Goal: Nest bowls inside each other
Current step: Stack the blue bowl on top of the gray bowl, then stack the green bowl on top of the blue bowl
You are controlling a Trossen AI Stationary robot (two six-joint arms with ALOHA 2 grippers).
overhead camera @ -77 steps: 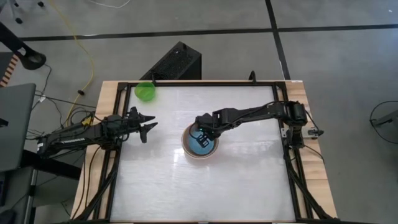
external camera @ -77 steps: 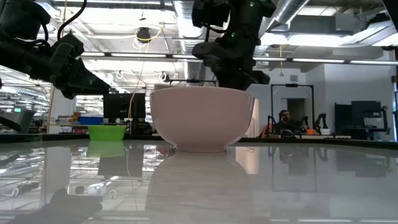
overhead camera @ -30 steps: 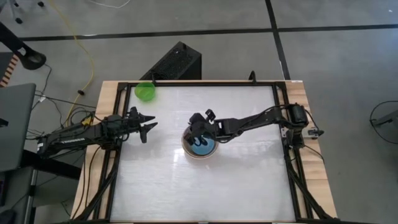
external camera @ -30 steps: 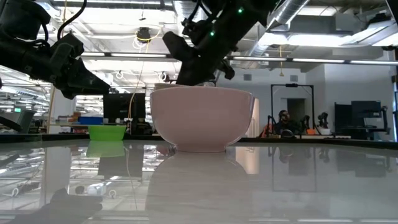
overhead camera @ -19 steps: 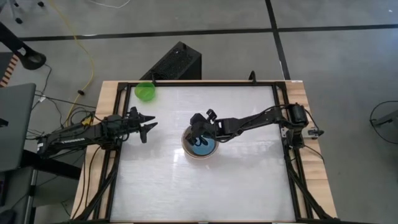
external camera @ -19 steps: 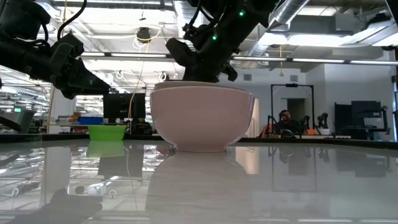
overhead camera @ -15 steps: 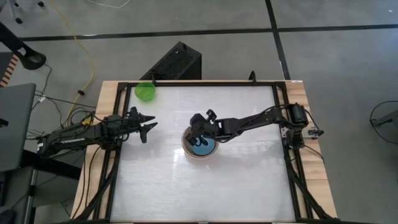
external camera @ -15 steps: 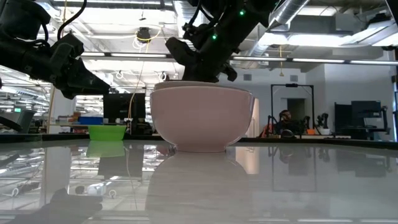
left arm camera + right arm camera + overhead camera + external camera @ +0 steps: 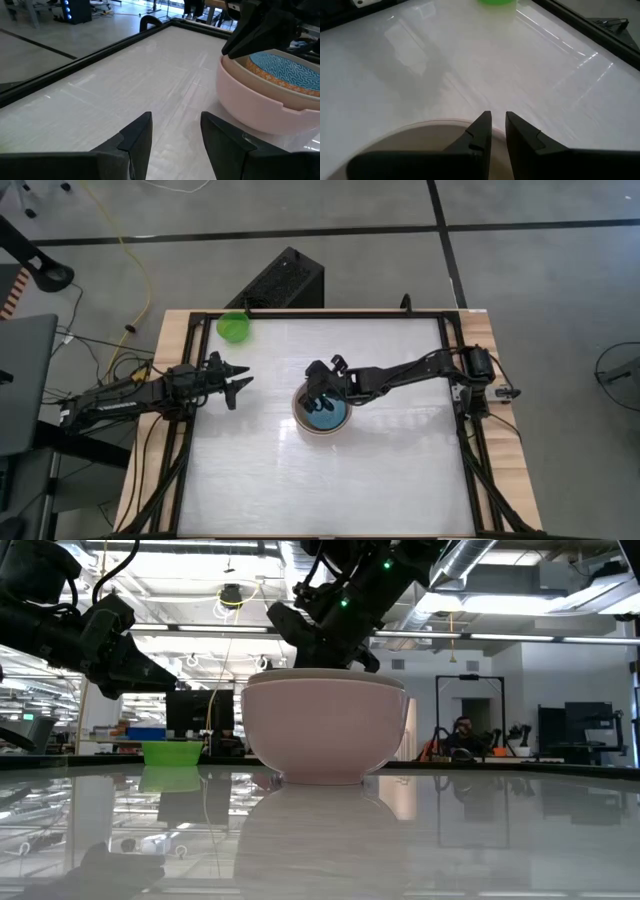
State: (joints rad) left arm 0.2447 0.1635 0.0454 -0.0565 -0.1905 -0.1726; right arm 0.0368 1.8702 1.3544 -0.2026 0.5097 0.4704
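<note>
Right gripper (image 9: 313, 392) is nearly closed on the grey-beige bowl's rim in the stack.

Swing away too low and you clip the stack's rim and shove it; the green bowl (image 9: 234, 328) waits at the far corner. Your left gripper (image 9: 236, 379) idles open, well apart. Since the earliest frame, your right wrist has tilted toward that bowl.

Bowls, round plastic. 1 nested stack (image 9: 322, 415), upright near the table's middle: pale pink outer bowl (image 9: 325, 730), a grey-beige bowl (image 9: 305, 97) seated inside with its rim showing above, and a light blue bowl (image 9: 324, 415) innermost, its inside patterned. 1 bright green bowl (image 9: 234, 328), small, upright, alone near the far left corner, well apart from the stack.
</note>
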